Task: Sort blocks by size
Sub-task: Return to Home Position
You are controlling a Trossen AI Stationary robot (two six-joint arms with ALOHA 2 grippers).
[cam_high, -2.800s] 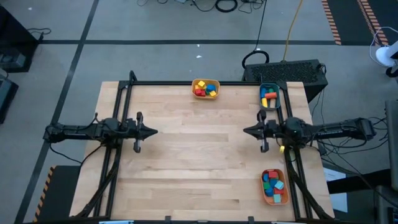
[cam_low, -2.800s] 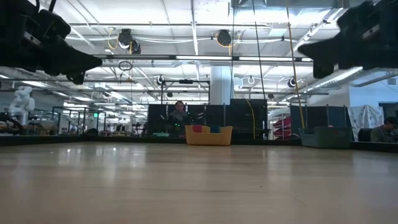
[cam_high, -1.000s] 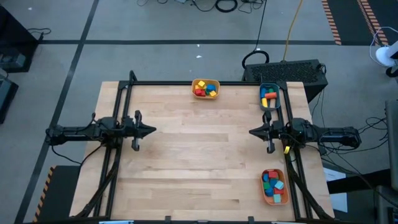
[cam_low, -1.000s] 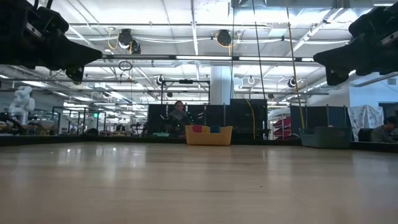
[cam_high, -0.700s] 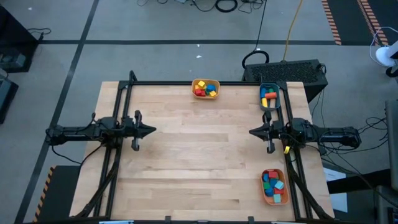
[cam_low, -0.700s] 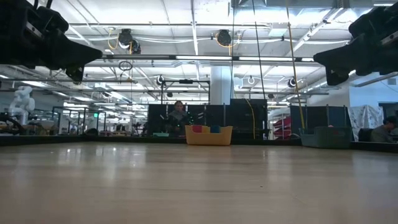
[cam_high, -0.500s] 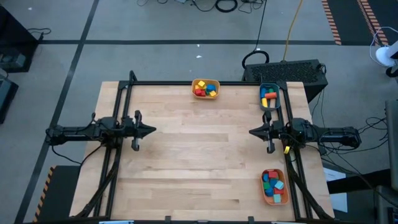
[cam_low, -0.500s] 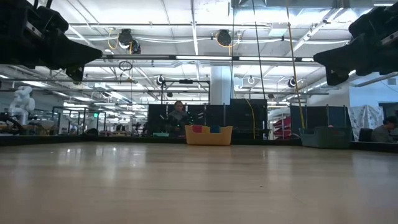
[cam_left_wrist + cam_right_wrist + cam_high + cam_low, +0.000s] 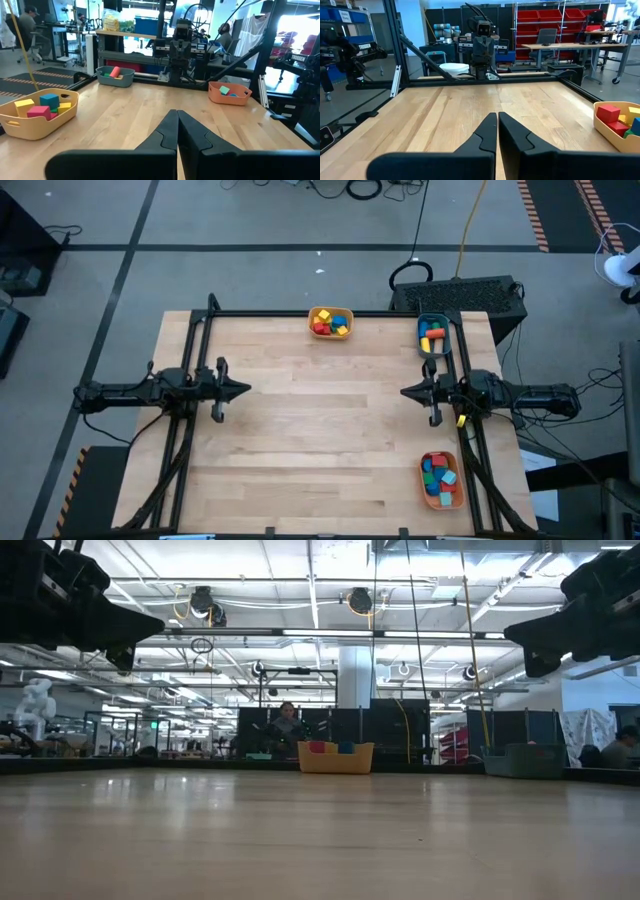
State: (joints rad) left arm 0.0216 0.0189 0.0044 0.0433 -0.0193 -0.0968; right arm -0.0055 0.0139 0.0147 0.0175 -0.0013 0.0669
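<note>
On worktop (image 9: 320, 430): blocks (image 9: 330, 323) in three bins. At far edge, middle bin (image 9: 311, 320); along right edge, far-right bin (image 9: 419, 332) and near-right bin (image 9: 422, 475). Over left side, left pincer (image 9: 245, 390); over right, between those two bins, right pincer (image 9: 405, 391).

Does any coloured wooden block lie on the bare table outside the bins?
No: the coloured wooden blocks show only inside the yellow bin, teal bin and orange bin.

A grey concrete floor (image 9: 250, 220) surrounds the pale wooden surface (image 9: 320, 420), with long white strip lights (image 9: 330, 633) overhead and red storage shelving (image 9: 540, 20) beyond.
</note>
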